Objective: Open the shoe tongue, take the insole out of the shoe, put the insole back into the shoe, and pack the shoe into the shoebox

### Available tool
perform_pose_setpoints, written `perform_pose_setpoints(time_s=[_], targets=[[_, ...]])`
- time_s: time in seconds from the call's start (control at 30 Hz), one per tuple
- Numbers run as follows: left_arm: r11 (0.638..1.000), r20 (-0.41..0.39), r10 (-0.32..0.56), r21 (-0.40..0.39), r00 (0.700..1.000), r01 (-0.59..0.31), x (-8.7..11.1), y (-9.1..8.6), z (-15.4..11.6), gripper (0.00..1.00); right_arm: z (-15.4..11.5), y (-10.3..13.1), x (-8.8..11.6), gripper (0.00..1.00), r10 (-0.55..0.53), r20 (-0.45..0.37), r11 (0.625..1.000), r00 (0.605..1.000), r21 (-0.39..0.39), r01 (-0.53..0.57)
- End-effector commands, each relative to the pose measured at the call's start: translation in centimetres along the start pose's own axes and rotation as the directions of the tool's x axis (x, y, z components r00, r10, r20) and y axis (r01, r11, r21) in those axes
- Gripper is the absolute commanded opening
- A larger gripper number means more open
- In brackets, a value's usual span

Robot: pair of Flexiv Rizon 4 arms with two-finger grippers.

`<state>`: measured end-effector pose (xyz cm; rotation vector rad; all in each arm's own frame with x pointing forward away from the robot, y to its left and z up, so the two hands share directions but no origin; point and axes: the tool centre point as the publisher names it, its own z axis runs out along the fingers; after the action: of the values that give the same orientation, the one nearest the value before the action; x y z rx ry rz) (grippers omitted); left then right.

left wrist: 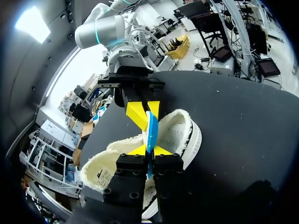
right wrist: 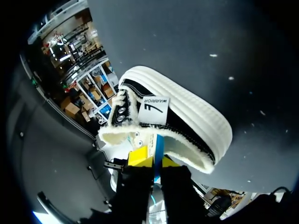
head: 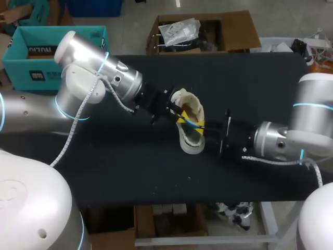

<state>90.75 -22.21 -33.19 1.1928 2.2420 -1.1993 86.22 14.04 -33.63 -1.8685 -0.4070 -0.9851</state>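
Note:
A cream, fleece-lined shoe (head: 190,144) with a white sole stands upright at the middle of the black table. A thin blue insole (head: 194,125) stands on edge in the shoe's opening. My left gripper (head: 180,119) comes in from the left and is shut on the insole (left wrist: 152,128). My right gripper (head: 201,126) comes in from the right and is shut on the same insole (right wrist: 159,143). In the left wrist view my left gripper (left wrist: 150,150) pinches the near part and the right gripper (left wrist: 144,115) pinches it just ahead, over the shoe (left wrist: 181,133). The right wrist view has my right gripper (right wrist: 153,161) at the fleece collar of the shoe (right wrist: 191,114).
The black table (head: 104,156) has bare room to the left, the front and the far right of the shoe. An open brown cardboard box (head: 234,28) stands just past the table's far edge.

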Motion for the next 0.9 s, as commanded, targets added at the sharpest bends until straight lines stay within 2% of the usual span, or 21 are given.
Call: perform_pose_setpoints(time_s=[0.03,0.27,0.3,0.33,0.4,0.43,0.47,0.67,0.9], targets=[[1.000,0.003,-0.007,-0.007,1.000,0.007,0.0,0.4,0.5,0.00,1.1,0.7,0.0,0.00,0.004,0.013,1.000,1.000,0.007,-0.004],[0.999,0.007,-0.027,0.024,1.000,0.026,-0.1,1.0,0.6,0.00,1.7,1.9,-0.1,0.00,0.014,0.026,1.000,1.000,-0.010,-0.014],[0.999,0.006,-0.026,0.026,1.000,0.026,-0.1,0.9,0.5,0.04,1.7,2.0,-0.2,0.00,0.015,0.027,1.000,1.000,-0.011,-0.014],[0.999,0.005,-0.024,0.028,1.000,0.024,-0.1,0.7,0.4,0.14,1.6,2.0,-0.2,0.00,0.015,0.028,1.000,0.999,-0.013,-0.015],[0.999,0.003,-0.018,0.044,1.000,0.018,-0.1,0.3,-0.2,0.44,1.4,1.9,-0.2,0.00,0.008,0.034,1.000,0.999,-0.018,-0.008],[0.999,0.001,-0.018,0.044,1.000,0.018,-0.1,0.0,-0.5,0.69,1.2,1.8,-0.2,0.00,-0.002,0.041,1.000,0.999,-0.023,0.003],[0.999,0.000,-0.019,0.048,1.000,0.019,-0.2,-0.2,-0.9,1.00,1.1,1.6,-0.3,0.00,-0.008,0.045,1.000,0.999,-0.025,0.009],[0.997,0.002,-0.034,0.065,0.999,0.034,-0.6,-1.8,-3.6,1.00,0.7,1.0,-0.9,0.00,-0.068,0.118,0.994,0.991,-0.072,0.077],[0.989,0.012,-0.130,0.077,0.991,0.129,-0.8,-3.2,-6.6,1.00,0.5,1.3,-2.4,0.00,-0.110,0.234,0.975,0.966,-0.165,0.151]])
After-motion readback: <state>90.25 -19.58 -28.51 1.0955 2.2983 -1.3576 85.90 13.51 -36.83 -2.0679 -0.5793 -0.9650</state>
